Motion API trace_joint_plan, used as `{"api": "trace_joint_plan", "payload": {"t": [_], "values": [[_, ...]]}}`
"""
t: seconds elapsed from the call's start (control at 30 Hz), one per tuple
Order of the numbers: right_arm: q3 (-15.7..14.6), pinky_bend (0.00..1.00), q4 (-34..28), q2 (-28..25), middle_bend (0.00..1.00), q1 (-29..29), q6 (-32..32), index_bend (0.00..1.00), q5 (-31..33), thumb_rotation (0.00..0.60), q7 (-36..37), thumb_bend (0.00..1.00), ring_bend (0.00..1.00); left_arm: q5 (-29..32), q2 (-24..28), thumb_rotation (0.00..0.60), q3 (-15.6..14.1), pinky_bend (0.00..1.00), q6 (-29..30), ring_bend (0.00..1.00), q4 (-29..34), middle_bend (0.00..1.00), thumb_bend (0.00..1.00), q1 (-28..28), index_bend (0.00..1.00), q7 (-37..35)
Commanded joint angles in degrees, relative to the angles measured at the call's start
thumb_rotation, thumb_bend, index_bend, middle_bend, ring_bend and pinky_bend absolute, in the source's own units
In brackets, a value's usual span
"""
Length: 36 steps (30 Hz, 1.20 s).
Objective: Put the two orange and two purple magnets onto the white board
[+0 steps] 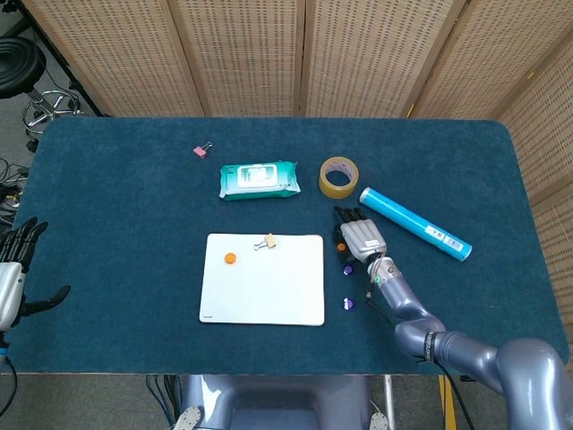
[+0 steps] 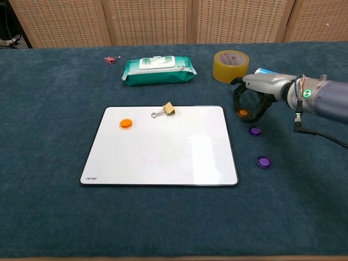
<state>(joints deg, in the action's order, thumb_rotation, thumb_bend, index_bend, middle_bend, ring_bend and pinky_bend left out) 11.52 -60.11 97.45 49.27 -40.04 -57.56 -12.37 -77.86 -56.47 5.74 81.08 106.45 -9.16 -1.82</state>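
The white board (image 1: 261,288) (image 2: 163,152) lies flat at mid-table. One orange magnet (image 1: 230,258) (image 2: 125,123) sits on its upper left part. Just off the board's right edge, my right hand (image 1: 359,238) (image 2: 256,93) arches down over the second orange magnet (image 1: 340,246) (image 2: 243,113) and pinches it between thumb and fingers at cloth level. Two purple magnets lie on the cloth, one (image 1: 347,269) (image 2: 254,130) close to the hand and one (image 1: 348,304) (image 2: 263,161) nearer the front. My left hand (image 1: 15,267) hangs off the table's left side, fingers apart and holding nothing.
A binder clip (image 1: 266,242) (image 2: 166,110) rests on the board's top edge. Behind it are a green wipes pack (image 1: 258,179) (image 2: 158,69), a tape roll (image 1: 337,176) (image 2: 231,66), a blue tube (image 1: 414,223) and a small pink clip (image 1: 201,150) (image 2: 111,59).
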Motion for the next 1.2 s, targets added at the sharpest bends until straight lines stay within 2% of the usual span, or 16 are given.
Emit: {"api": "trace_joint_plan", "payload": {"t": [0.03, 0.3, 0.5, 0.73, 1.2], "values": [[0.3, 0.0, -1.3, -0.6, 0.0, 0.0, -0.6, 0.52, -0.1, 0.6, -0.4, 0.37, 0.0, 0.0, 0.1, 0.6, 0.0, 0.0, -0.1, 0.0, 0.0, 0.0, 0.2, 0.0, 0.02, -0.1], [1.8, 0.0, -8.7, -2.7, 0.0, 1.3, -2.7, 0.52, -0.1, 0.6, -3.1, 0.38, 0.0, -0.2, 0.4, 0.6, 0.0, 0.0, -0.5, 0.0, 0.2, 0.0, 0.2, 0.0, 0.01, -0.6], [3.2, 0.0, -12.1, -0.9, 0.0, 4.1, -3.3, 0.52, 3.2, 0.6, -7.5, 0.4, 0.0, -0.3, 1.0, 0.6, 0.0, 0.0, -0.5, 0.0, 0.3, 0.0, 0.2, 0.2, 0.02, -1.6], [3.6, 0.0, -12.5, 3.4, 0.0, 7.4, -4.1, 0.52, 7.0, 0.6, -12.1, 0.4, 0.0, -0.6, 1.9, 0.6, 0.0, 0.0, -0.8, 0.0, 0.2, 0.0, 0.2, 0.4, 0.02, -3.4], [4.6, 0.0, -8.7, 9.9, 0.0, 11.7, -4.1, 0.53, 10.4, 0.6, -14.5, 0.4, 0.0, 0.5, 2.6, 0.6, 0.4, 0.0, -1.7, 0.0, -0.7, 0.0, 0.2, 0.4, 0.02, -5.5]]}}
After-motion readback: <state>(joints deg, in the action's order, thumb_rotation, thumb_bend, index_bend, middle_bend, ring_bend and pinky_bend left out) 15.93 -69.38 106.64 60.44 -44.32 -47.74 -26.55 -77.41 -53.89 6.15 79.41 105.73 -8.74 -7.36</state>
